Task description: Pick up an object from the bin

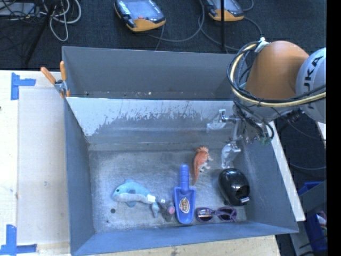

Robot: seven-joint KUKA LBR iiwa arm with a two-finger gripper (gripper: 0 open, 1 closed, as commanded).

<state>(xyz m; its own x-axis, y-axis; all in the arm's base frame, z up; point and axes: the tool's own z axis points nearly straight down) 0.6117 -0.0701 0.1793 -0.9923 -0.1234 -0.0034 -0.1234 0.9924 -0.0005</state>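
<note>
The arm (317, 73) is coming in from the right, with its orange cover (277, 68) and a loop of cables (232, 76) hanging over the far right corner of the grey bin (149, 79). The gripper (230, 154) is hovering low on the right side of the bin, close to the right wall. Honestly I can't tell from this angle whether it's open or closed, and I'm not making out anything caught in it either.

The nearest thing is a black rounded lump (233, 186), kinda shaped like a computer mouse. It's lying just below the gripper in the picture, near the front right corner of the floor. It's looking apart from the gripper, though I can't say that for sure.

Just left of the gripper, a thin orange toy figure (201, 161) is lying lengthwise, its lower end pointing down toward the handle of a blue scoop (184, 199). The scoop is lying with its blade toward the front wall.

Some purple-framed sunglasses (216, 214) are sitting along the front wall, between the scoop and the black lump.

Further left, a pale blue plush dolphin (130, 192) is lying on the floor, well apart from the gripper. A small grey bit (162, 208) is lying between its tail and the scoop.
</note>
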